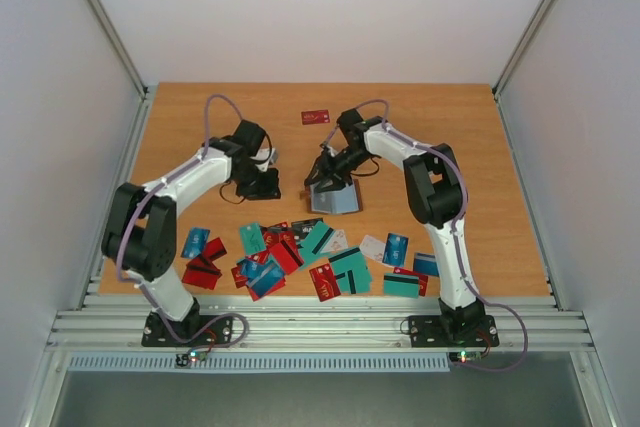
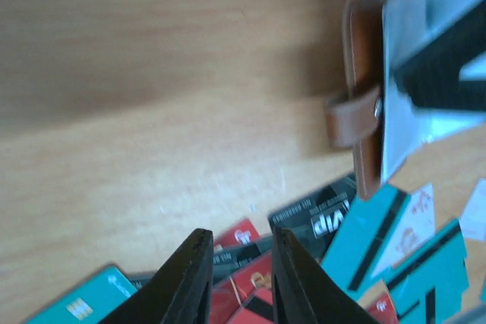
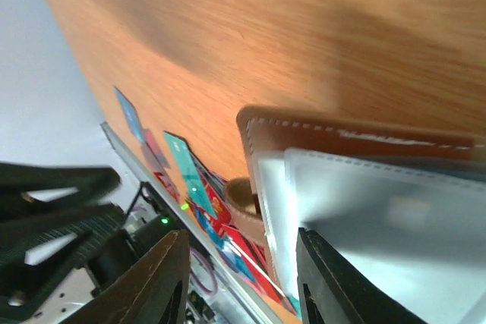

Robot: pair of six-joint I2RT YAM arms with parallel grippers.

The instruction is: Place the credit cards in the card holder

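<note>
The brown card holder (image 1: 338, 199) lies open mid-table, its clear sleeves (image 2: 425, 43) facing up and its strap (image 2: 351, 117) sticking out to one side. My right gripper (image 1: 328, 184) hovers just above it, jaws open (image 3: 243, 242). One finger (image 3: 334, 286) is above the sleeves (image 3: 380, 210) and the other hangs off the holder's edge. The credit cards (image 1: 300, 252) lie scattered in teal, red, blue and black along the near side. My left gripper (image 1: 262, 187) hovers just left of the holder, jaws slightly open and holding nothing (image 2: 239, 239) over bare table just beyond a black card (image 2: 326, 216) and red cards.
A single red card (image 1: 316, 117) lies apart at the far side of the table. Grey walls enclose the table on the left, right and back. A metal rail (image 1: 320, 325) carrying both arm bases runs along the near edge.
</note>
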